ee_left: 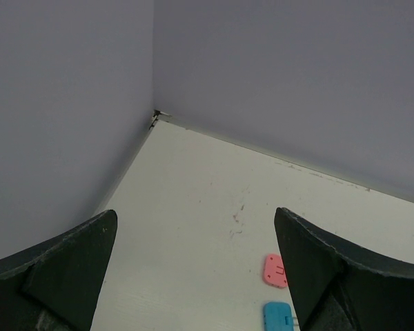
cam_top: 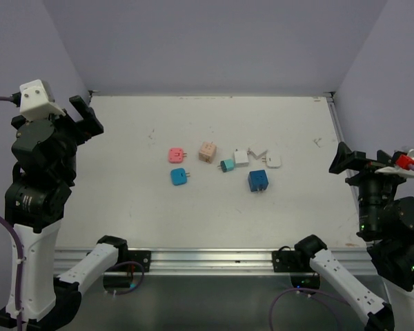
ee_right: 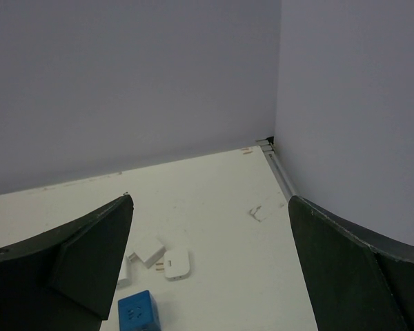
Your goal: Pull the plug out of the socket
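Several small plugs and cube sockets lie mid-table. A teal plug [cam_top: 227,165] sits against a white cube socket [cam_top: 241,156]; I cannot tell if it is plugged in. A dark blue cube socket [cam_top: 257,181] lies in front of them and shows in the right wrist view [ee_right: 138,314]. A beige cube socket [cam_top: 208,152] lies to the left. My left gripper [cam_top: 86,114] is open and empty, raised over the far left of the table [ee_left: 195,227]. My right gripper [cam_top: 352,160] is open and empty, raised at the right edge [ee_right: 210,214].
A pink plug [cam_top: 176,155] [ee_left: 274,270] and a light blue plug [cam_top: 179,177] [ee_left: 279,317] lie left of the group. A white plug [cam_top: 274,160] [ee_right: 176,264] and a white adaptor [cam_top: 257,153] lie at its right. Purple walls enclose the table on three sides.
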`<state>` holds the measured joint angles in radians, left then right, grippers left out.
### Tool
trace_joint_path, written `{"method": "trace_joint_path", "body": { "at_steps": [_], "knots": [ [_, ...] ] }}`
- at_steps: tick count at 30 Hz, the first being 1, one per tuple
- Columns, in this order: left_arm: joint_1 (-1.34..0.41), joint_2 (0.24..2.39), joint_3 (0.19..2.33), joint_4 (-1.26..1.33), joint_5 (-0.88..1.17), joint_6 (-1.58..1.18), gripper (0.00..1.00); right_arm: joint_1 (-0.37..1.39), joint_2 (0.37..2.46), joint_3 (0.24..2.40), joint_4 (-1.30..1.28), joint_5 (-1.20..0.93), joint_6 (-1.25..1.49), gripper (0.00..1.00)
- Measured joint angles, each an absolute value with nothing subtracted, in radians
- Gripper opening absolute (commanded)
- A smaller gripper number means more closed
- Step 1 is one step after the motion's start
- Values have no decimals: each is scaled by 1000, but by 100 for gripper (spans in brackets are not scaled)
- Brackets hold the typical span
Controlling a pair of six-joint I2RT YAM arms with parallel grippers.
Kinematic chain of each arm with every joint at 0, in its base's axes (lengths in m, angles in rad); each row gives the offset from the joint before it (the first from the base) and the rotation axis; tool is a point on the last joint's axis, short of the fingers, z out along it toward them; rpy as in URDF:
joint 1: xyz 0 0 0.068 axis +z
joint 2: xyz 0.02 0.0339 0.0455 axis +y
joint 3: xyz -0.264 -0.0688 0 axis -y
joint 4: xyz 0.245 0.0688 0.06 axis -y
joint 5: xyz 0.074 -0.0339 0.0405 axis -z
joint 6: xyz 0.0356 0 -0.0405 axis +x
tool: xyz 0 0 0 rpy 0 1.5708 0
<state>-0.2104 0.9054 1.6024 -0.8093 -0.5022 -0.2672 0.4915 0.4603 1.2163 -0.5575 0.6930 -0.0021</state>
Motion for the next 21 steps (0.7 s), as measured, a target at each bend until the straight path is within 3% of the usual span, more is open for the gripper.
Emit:
{"method": "trace_joint_path", "body": {
  "at_steps": [21],
  "knots": [
    [-210,903,1594,-809,-502,-267,99,492,459,1185,-525,690,-5,99]
  ]
}}
